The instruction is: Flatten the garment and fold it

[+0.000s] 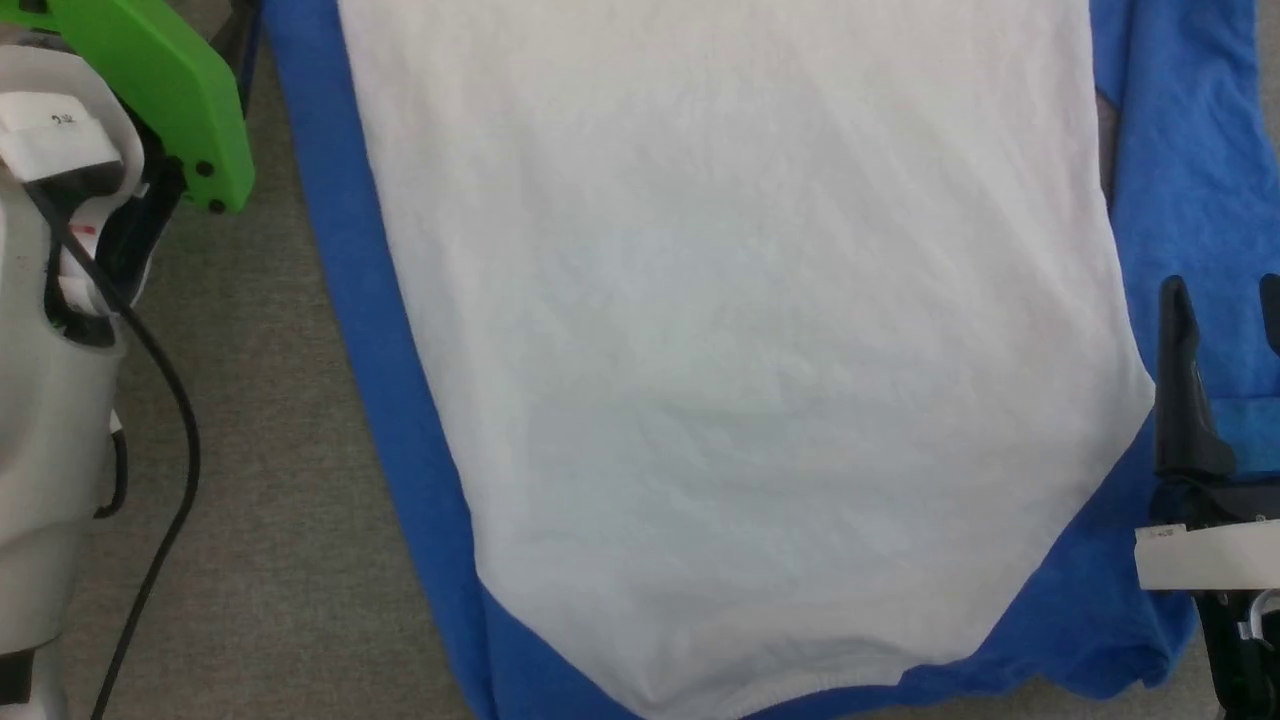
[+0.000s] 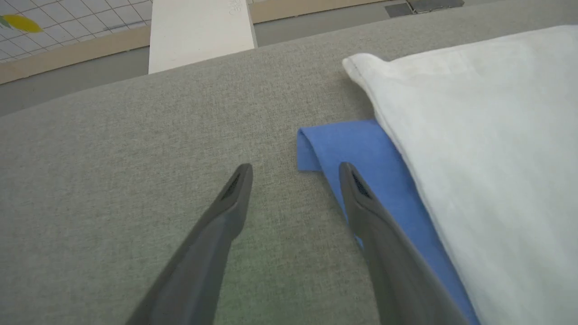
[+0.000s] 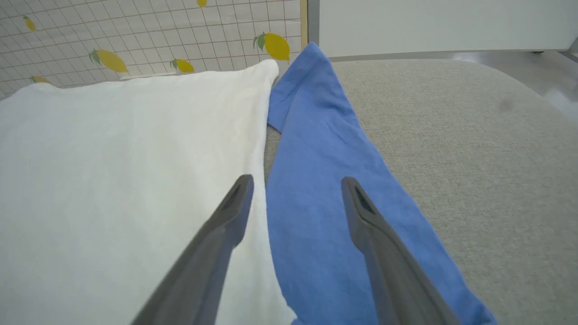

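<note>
My left hand (image 2: 293, 168) and right hand (image 3: 295, 180) gape empty beside the garment (image 1: 740, 350), which lies spread on the worktop (image 2: 135, 158); the right perhaps brushes a sleeve.

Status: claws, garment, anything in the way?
Left claw open, empty. Right claw open, empty. Garment flat on grey surface, not yet folded. No obstruction seen.

The left gripper (image 2: 295, 166) holds its two dark fingers spread wide, with nothing between them. The right gripper (image 3: 296, 178) is spread just as wide, also empty. The pale left forearm (image 1: 45, 400) runs down the head view's left edge.
</note>
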